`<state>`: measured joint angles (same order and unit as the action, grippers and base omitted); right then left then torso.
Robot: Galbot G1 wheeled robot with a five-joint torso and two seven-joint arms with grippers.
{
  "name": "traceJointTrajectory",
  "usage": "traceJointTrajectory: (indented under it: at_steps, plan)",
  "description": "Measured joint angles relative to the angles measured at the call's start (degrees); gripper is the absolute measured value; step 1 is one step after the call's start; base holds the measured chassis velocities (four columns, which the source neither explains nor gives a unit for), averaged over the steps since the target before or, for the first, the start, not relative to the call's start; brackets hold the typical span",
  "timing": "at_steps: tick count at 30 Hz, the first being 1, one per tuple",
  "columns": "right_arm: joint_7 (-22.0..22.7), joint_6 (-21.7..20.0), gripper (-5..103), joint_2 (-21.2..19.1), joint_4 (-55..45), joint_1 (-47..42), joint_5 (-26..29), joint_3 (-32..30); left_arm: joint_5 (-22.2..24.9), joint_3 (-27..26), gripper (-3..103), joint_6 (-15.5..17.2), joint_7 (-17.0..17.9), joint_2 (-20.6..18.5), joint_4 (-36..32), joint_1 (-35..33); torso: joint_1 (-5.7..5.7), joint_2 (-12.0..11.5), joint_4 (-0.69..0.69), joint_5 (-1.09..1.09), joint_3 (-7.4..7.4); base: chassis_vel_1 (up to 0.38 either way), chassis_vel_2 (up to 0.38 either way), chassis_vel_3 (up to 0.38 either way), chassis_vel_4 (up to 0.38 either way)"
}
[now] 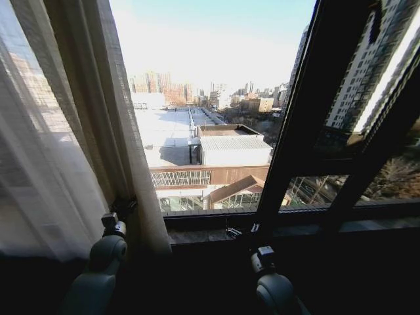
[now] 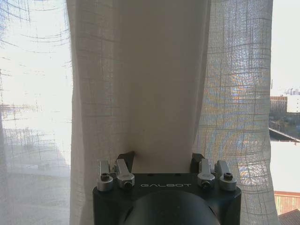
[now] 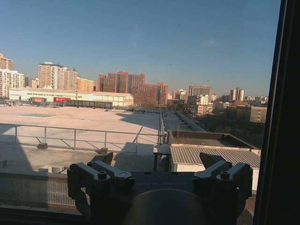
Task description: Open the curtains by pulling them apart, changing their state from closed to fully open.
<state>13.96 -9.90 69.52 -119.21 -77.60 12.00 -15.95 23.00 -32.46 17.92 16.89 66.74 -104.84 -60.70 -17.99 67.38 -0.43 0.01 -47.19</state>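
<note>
Progress: you've got the sheer cream pleated fabric curtains (image 1: pixel 72 131) bunched at the window's left edge; centre glass is bare w/ city view. No panel seen on the right side, so it looks mostly open; left bunch could prob. go further.
Curtain pos: hangs from top-left corner down to the dark sill (image 1: pixel 295 230).
Left gripper (image 2: pixel 163 164): at the curtain's lower hem; fingers apart, a thick fold of fabric sits between them, touching. Not clamped as far as you can see.
Right gripper (image 3: pixel 161 164): at the sill near the dark window frame bar (image 1: pixel 295 131), fingers apart, holding nothing, facing the glass.
</note>
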Motion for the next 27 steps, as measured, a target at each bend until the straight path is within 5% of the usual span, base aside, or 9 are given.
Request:
traceJointTrajectory:
  at_steps: [12,18,27]
  plan:
    - [0.0,0.2,100,-0.7,-0.1,-0.2,0.3,-1.9,1.3,-0.4,18,0.1,-1.7,0.0,0.2,-0.3,0.00,0.0,-0.01,0.00,0.00,0.000,0.000,0.000,0.000]
    - [0.0,0.2,100,-0.4,0.3,-0.2,0.3,-1.2,1.7,-1.6,3,-0.1,-2.3,0.2,1.1,-0.4,0.00,0.0,-0.01,0.00,0.01,0.000,0.000,0.000,0.000]
    - [-0.1,1.2,100,-0.4,1.2,-0.3,0.3,-1.4,5.6,-10.1,0,0.0,15.4,-0.2,2.6,1.2,0.00,0.0,-0.01,-0.01,0.00,0.000,0.000,0.000,0.000]
